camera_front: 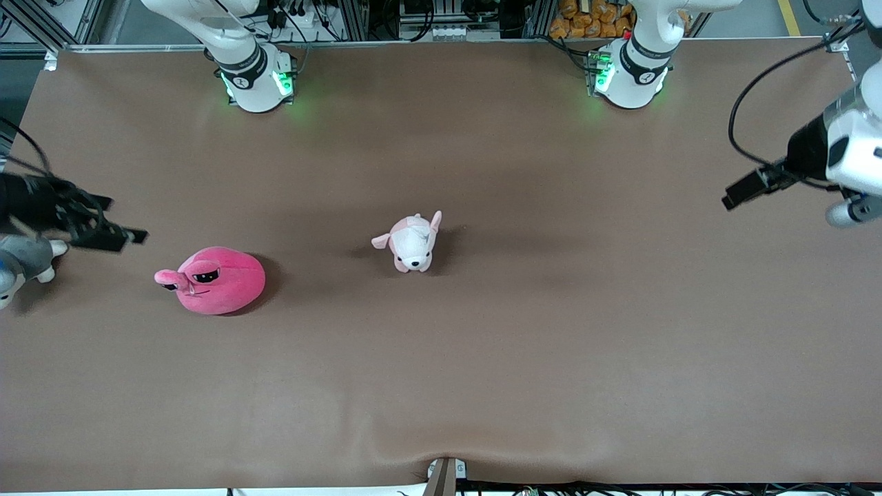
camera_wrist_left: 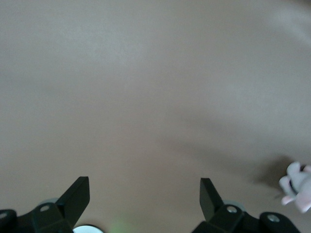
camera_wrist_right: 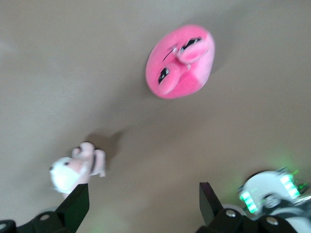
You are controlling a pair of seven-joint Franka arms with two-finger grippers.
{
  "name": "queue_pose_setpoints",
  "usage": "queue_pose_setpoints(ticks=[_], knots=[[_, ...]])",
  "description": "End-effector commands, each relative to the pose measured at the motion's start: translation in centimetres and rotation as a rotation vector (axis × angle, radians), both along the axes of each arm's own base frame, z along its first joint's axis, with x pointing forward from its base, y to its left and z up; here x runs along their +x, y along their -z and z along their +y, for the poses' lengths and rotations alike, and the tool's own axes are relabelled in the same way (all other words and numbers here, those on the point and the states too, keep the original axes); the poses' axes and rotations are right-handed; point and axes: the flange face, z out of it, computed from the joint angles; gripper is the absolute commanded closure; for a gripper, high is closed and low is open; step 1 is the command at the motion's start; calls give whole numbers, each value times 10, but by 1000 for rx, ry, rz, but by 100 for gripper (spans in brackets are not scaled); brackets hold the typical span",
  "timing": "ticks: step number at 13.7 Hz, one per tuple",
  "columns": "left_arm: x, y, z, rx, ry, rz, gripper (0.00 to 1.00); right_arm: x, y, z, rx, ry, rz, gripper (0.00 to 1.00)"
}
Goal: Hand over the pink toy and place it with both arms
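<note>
The pink toy [camera_front: 220, 281] lies on the brown table toward the right arm's end, snout pointing to that end. It also shows in the right wrist view [camera_wrist_right: 181, 62]. My right gripper [camera_front: 120, 224] hangs open and empty over the table's right-arm end, beside the pink toy and apart from it; in its own view [camera_wrist_right: 145, 196] the jaws stand wide with bare table between them. My left gripper [camera_front: 737, 193] is open and empty over the left arm's end of the table, a long way from the toy; its own view [camera_wrist_left: 145, 194] shows only table between the jaws.
A small pale pink-and-white puppy plush [camera_front: 412, 242] stands mid-table; it also shows in the right wrist view [camera_wrist_right: 73, 170] and the left wrist view [camera_wrist_left: 297, 187]. A grey-and-white plush [camera_front: 21, 265] sits at the table's edge under the right arm.
</note>
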Motion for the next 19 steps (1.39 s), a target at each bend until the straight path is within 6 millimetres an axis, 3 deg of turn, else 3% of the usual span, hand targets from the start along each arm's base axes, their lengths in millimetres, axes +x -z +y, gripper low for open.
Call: queue_pose_setpoints(ticks=[1,5,7,9,14,15,18,19], knots=[[-31,7,10,-5,133,37,0,-31,-25,19,-142,-233,-24,0],[-37,2,14,-5,278,76,0,-79,-35,17,-124,-322,-84,0],[-31,8,12,2,285,90,0,-99,-29,13,-95,-431,-93,0],[-28,3,12,1,313,80,0,-99,-10,15,-101,-433,-133,0],[-31,0,-4,66,410,93,0,-108,2,11,-111,-412,-189,0],[-31,0,-3,69,430,99,0,-104,-4,4,-114,-392,-195,0],[-32,-3,-1,54,419,96,0,-88,-68,-5,-172,-389,-261,0],[-31,-5,-2,46,411,89,0,-84,-80,-1,-192,-392,-283,0]])
